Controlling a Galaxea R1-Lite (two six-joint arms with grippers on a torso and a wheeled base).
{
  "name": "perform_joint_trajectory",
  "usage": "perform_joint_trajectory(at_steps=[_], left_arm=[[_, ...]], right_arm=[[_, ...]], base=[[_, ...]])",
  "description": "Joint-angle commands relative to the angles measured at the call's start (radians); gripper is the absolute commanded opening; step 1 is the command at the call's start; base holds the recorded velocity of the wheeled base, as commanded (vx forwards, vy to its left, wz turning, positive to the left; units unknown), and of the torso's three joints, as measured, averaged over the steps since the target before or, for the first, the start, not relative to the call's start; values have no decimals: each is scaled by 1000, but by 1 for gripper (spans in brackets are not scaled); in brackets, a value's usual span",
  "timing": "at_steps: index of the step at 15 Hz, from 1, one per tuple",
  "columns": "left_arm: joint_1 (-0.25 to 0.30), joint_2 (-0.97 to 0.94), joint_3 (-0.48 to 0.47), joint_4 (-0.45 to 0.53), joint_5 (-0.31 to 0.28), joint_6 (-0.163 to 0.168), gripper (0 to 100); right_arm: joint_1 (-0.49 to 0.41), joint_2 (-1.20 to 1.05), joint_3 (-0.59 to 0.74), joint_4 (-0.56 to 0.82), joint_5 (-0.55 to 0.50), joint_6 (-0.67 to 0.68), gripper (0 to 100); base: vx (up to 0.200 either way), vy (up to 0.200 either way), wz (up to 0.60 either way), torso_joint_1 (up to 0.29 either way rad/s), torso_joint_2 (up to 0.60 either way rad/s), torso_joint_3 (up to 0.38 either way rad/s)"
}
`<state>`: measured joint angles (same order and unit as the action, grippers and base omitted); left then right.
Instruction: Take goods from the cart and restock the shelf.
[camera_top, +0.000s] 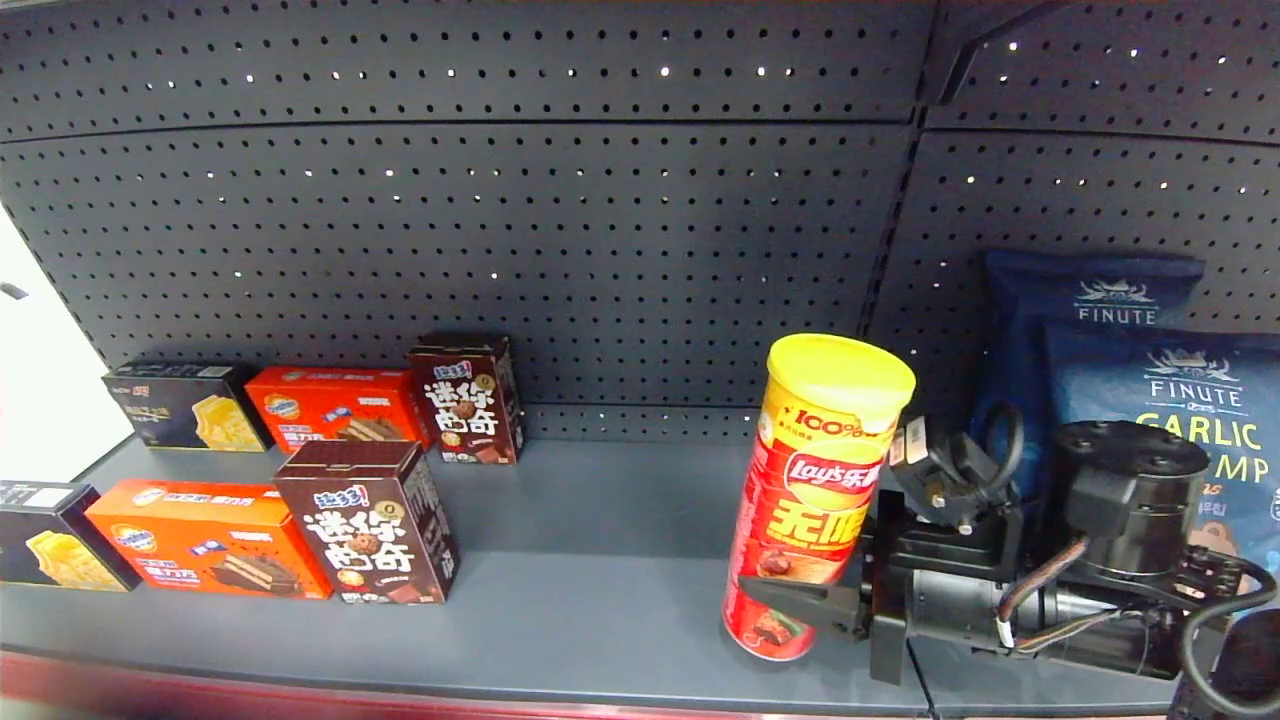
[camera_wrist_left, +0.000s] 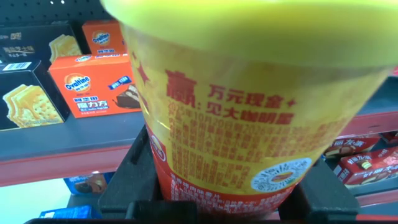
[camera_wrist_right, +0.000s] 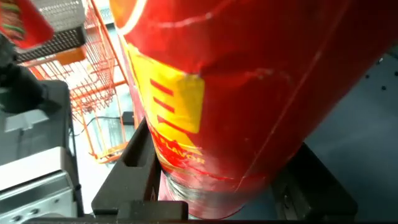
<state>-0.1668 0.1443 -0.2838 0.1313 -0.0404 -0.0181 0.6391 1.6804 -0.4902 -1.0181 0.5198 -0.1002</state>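
I'm at the placing step. The shelf (camera_top: 600, 560) is the biggest thing before me, and I place everything against it. At its right end, against the back panel, stand the blue snack bags (camera_top: 1180, 400). Just left of them, near the shelf's front edge, is the chip can (camera_top: 815, 500), yellow lid up and leaning a little. Its base looks to be on the board, though I cannot tell if its full weight rests there. At the shelf's left end sit two rows of boxes, the front brown box (camera_top: 370, 520) the nearest to the open middle stretch.

My right gripper (camera_top: 800, 598) is clamped on the chip can low on its body, reaching in from the shelf's right end. My left gripper (camera_wrist_left: 224, 199) grips a second chip can (camera_wrist_left: 249, 137) out in front of the shelf and seemingly below its front lip. The orange cart (camera_wrist_right: 99, 106) stands out on the floor, away from the shelf.

Next, as I judge it, I should bring the chip can upright, settle its base flat, let go, and draw back without knocking it. The second chip can could then go beside it, on the side toward the boxes.
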Motion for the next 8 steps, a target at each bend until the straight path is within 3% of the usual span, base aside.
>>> perform_joint_trajectory(at_steps=[1,8], left_arm=[[0,1,0,-1,1,0,0],[0,1,5,1,1,-5,0]], right_arm=[[-1,91,-11,-27,2,-3,0],[-15,189,-11,-129,11,-10,0]], base=[[0,0,0,0,0,0],[0,0,0,0,0,0]])
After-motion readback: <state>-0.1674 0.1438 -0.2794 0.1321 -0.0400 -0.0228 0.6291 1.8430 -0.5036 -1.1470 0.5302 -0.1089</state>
